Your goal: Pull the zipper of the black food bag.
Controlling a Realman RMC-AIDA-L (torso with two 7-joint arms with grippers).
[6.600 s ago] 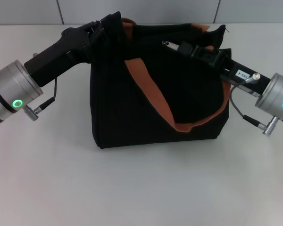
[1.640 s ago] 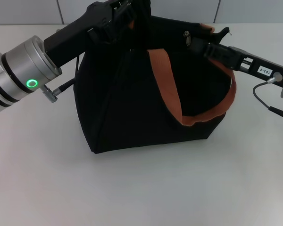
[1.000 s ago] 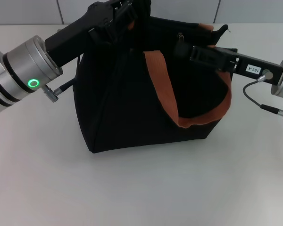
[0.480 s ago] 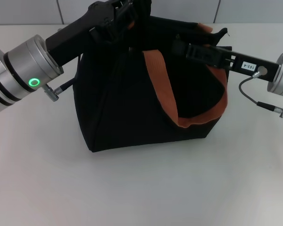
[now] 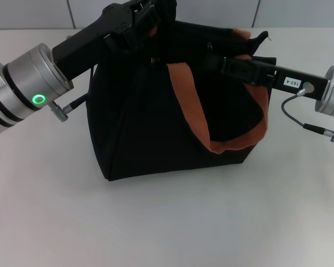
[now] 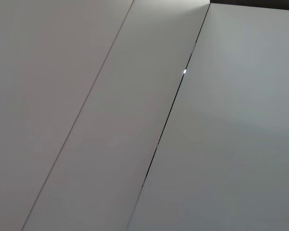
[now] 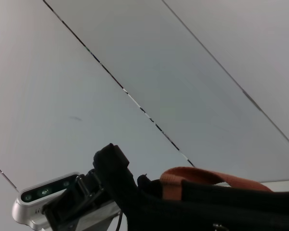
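Head view: The large boxy black fabric food bag (image 5: 156, 111) stands upright on the white table (image 5: 167, 222), near the middle of the work area. One orange-brown webbing strap handle (image 5: 197, 119) hangs in a loop down the near face of the bag; a second strap (image 5: 240, 34) shows at the far top edge. The left gripper (image 5: 153, 14) is at the top far-left corner of the bag, and its fingers are clamped on a bunch of the black fabric there, holding that corner up. The right gripper (image 5: 211, 55) reaches in from the right along the top of the bag, with its tip at the zip line, roughly midway across the top. The small silver metal zipper pull tab (image 5: 210, 47) shows as a faint bright spot just at the tip of this gripper. Whether the right fingers are closed on the tab cannot be told (black fingers against black fabric).

Left wrist view: Only pale grey wall panels (image 6: 111, 120) with thin dark seams are visible, plus a dark strip at one corner. Neither the bag nor any fingers appear.

Right wrist view: The top edge of the bag (image 7: 221, 207) fills the low part of the picture, with an orange-brown strap (image 7: 202, 177) arching over it. Beyond it, the left gripper (image 7: 94, 185) holds a raised peak of black fabric, with its silver wrist camera housing (image 7: 43, 199) beside it. Grey wall panels stand behind.
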